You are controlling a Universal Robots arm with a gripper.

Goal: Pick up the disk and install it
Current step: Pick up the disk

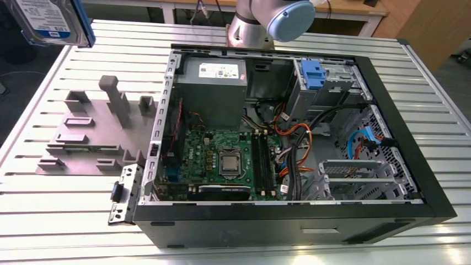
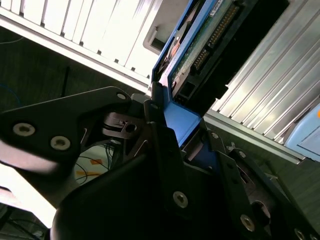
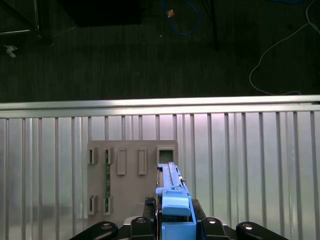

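The disk (image 1: 53,21) is up in the air, printed label facing out, blue frame round its edges, hanging over the bench's (image 1: 66,221) far corner on the exterior view's left. The end effector (image 3: 173,222) is clamped on it: in the second wrist view its black fingers (image 2: 162,145) pinch the blue frame from either side, holding the disk on edge. Beneath it, the grey slotted fixture plate (image 3: 131,175) lies flat on the slats near that edge. Just beside the plate, mid-bench, the open computer case (image 1: 294,221) lies on its side, green motherboard (image 1: 220,160) exposed, and the grey cage with a blue tab (image 1: 312,74) at its far end.
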